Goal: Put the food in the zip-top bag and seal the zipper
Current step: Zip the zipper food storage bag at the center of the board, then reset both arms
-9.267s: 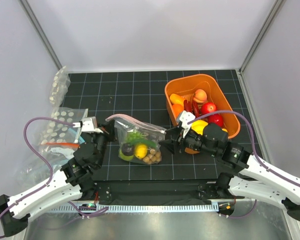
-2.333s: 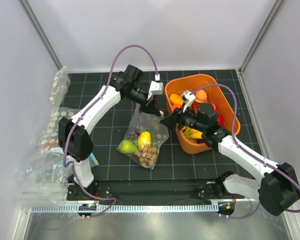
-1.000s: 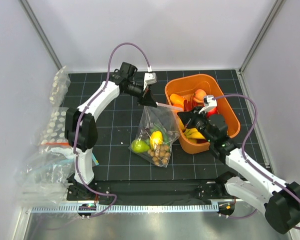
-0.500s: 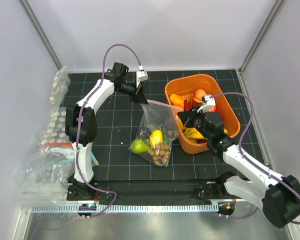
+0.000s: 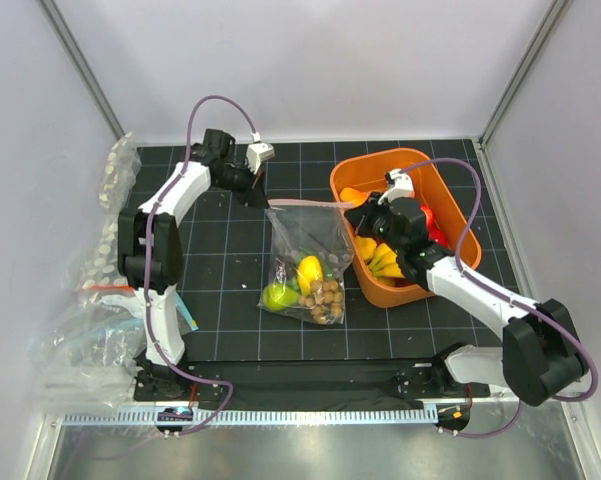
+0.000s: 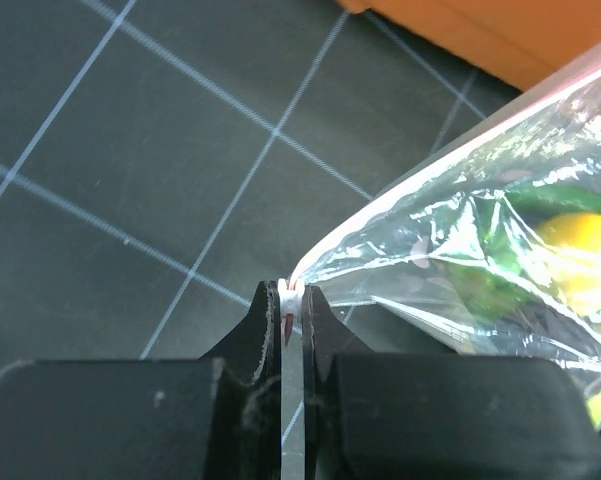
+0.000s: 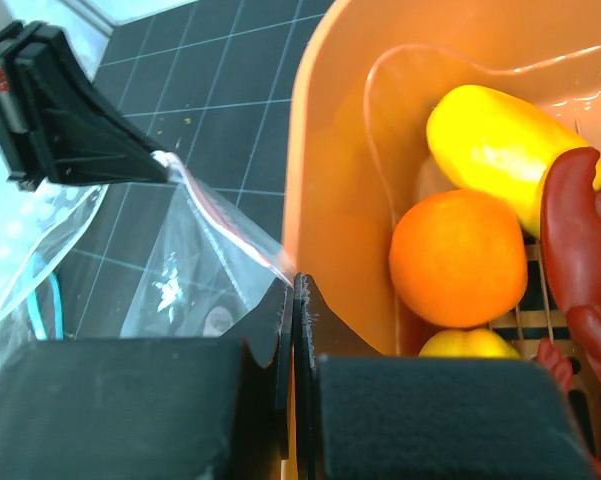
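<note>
The left gripper (image 5: 264, 198) is drawing away to the left and back over the black grid mat (image 5: 220, 260). With it the zipper (image 5: 308, 203), slanted a second ago, is stretching out taut and level between the two claws. Both claws are pinching narrow. The left gripper is clamping the left corner of the pink rim, as its wrist view shows, and the right gripper (image 5: 354, 212) is nipping the opposite corner just at the wall of the orange tub (image 5: 380, 154). The zip-top bag (image 5: 302, 240) is trailing from that rim towards the robot and lying on the mat beside the tub. A yellow lemon (image 5: 309, 270), a green piece (image 5: 274, 296) and a brown nut cluster (image 5: 326, 296) are sitting in its bottom. Stretching the mouth flat is bringing the two lips together, so the work seems to be turning from filling to sealing. Whether the strip is pressed shut anywhere cannot be told. In the tub, bananas (image 5: 380, 258) and an orange fruit (image 7: 458, 258) are still lying outside the bag
</note>
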